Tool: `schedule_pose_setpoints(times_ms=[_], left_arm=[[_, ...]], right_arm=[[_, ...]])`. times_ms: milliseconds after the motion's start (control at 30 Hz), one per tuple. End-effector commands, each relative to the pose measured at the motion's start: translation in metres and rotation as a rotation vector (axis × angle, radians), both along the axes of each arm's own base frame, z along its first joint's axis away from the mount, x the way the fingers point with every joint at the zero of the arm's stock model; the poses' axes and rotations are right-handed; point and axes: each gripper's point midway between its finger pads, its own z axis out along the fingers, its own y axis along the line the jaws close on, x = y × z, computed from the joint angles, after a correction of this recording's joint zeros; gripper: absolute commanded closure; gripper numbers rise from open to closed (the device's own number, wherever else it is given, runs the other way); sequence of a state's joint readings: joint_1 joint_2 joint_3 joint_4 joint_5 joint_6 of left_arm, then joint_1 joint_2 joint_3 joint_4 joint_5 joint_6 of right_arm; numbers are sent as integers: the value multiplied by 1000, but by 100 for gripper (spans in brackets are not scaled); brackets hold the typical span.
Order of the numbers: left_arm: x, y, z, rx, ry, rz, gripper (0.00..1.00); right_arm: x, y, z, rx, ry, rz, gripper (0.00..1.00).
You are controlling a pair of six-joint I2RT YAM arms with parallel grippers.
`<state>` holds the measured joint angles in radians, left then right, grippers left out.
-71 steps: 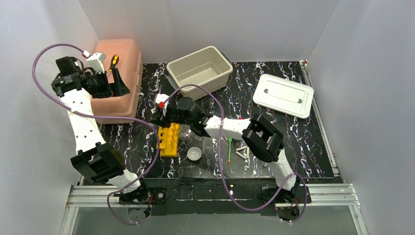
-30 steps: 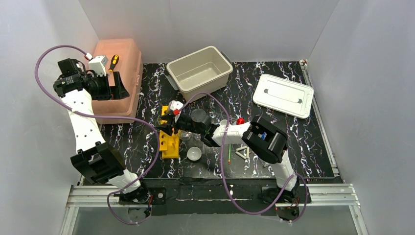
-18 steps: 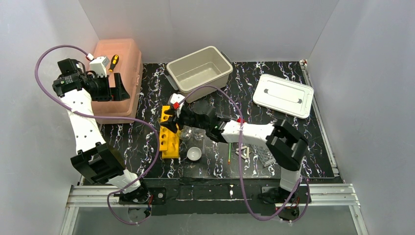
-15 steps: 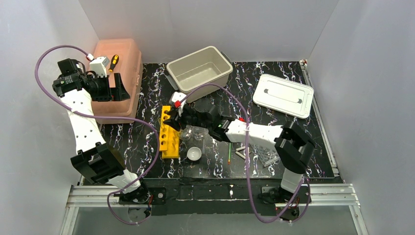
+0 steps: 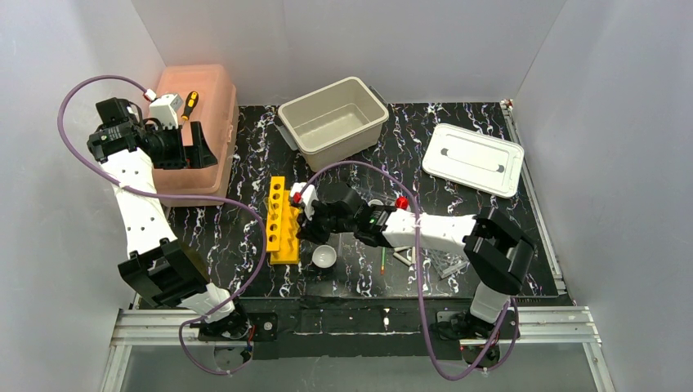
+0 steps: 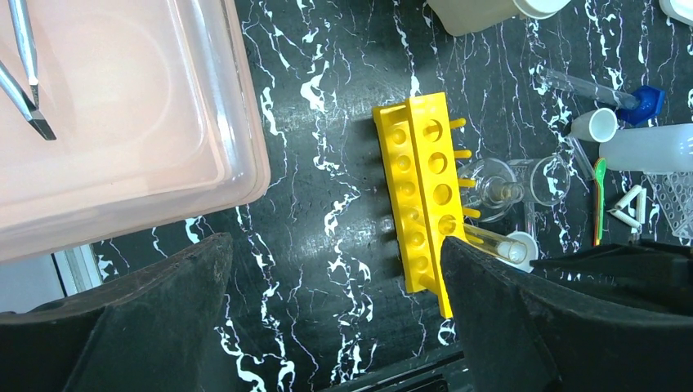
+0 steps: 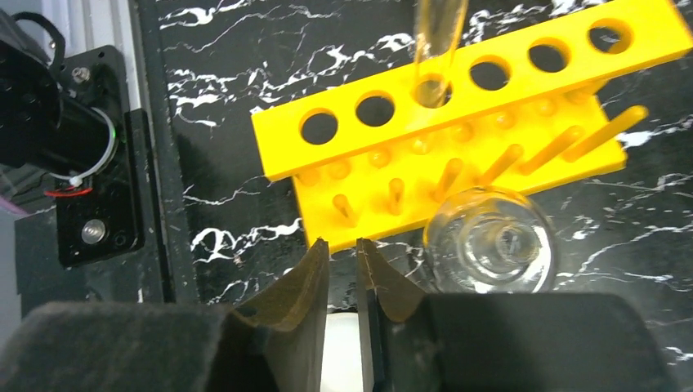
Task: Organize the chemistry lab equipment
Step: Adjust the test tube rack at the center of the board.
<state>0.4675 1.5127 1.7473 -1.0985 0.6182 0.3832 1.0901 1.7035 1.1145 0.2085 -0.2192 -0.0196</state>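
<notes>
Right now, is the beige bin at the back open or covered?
Open. The beige bin shows its bare inside; the white lid lies on the table to its right, apart from it.

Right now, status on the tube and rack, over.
Left gripper open, over pink box edge. Right gripper narrowed, empty, beside yellow rack. Glass tube standing in a rack hole. Flask close alongside.

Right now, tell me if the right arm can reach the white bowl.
Probably yes: the white bowl sits uncovered just beside the right hand, with nothing between them.
</notes>
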Motion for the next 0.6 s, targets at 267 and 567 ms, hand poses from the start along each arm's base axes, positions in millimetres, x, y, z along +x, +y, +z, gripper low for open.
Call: schedule_pose_setpoints(times_ms=[267,567], left_arm=[[-5,-5,12,3,-37,-8,1],[-6,-1,13,33,-43,-6,1]], right_arm=[[-12,38,-43,-29,42,86,80],[-9,79,-50,5,16,86,80]])
